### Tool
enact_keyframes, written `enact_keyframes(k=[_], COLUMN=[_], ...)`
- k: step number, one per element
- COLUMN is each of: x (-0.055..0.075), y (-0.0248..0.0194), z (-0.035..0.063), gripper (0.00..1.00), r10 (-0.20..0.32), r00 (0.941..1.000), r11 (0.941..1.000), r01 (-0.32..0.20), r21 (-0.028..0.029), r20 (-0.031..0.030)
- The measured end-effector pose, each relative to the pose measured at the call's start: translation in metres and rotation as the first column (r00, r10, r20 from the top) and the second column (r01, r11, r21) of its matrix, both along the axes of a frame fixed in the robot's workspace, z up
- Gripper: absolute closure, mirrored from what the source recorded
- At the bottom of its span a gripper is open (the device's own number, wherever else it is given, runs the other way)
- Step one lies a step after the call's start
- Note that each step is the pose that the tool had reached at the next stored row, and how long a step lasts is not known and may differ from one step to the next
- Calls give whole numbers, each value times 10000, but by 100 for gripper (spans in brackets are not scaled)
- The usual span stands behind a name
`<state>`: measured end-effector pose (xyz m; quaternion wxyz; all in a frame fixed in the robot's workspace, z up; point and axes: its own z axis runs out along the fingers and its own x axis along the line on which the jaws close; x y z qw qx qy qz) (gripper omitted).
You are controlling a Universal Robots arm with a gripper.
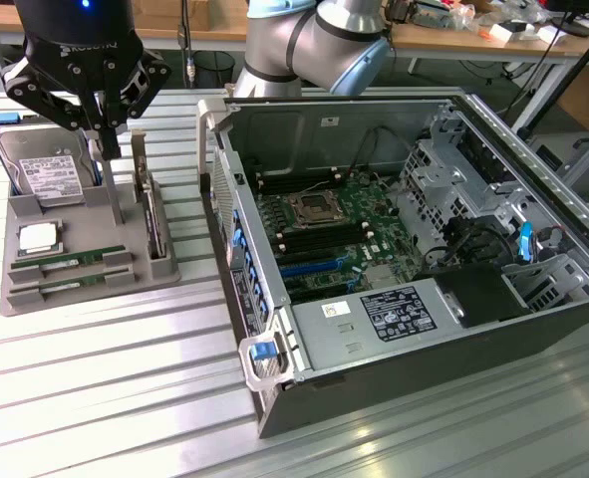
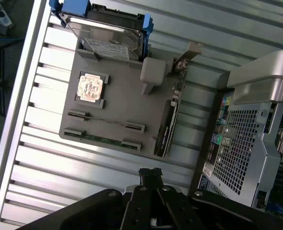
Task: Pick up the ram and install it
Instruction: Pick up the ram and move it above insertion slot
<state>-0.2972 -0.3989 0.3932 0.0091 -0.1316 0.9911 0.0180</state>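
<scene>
Fingers (image 2: 144, 177) clenched empty, the gripper (image 1: 108, 134) is hovering over the grey tray (image 1: 90, 231), ram (image 1: 70, 261) lying along its six-o'clock edge, computer case (image 1: 374, 388) crowding three o'clock in the exterior view.

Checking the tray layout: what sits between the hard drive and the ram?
A processor chip in its own recess lies between the hard drive and the ram, as the exterior view shows.

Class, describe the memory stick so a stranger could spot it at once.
Find the grey tray beside the computer case. Along its edge opposite the hard drive sits the memory stick: long, thin and green, unlike the square chip and the wider upright card.
</scene>
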Motion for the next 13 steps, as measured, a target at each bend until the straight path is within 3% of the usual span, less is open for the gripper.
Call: enact_keyframes(k=[13], x=[0], y=[0], z=[-1], gripper=[89], r10=[823], r00=[9966], r11=[9966], r01=[-823], r21=[-73], r20=[-3])
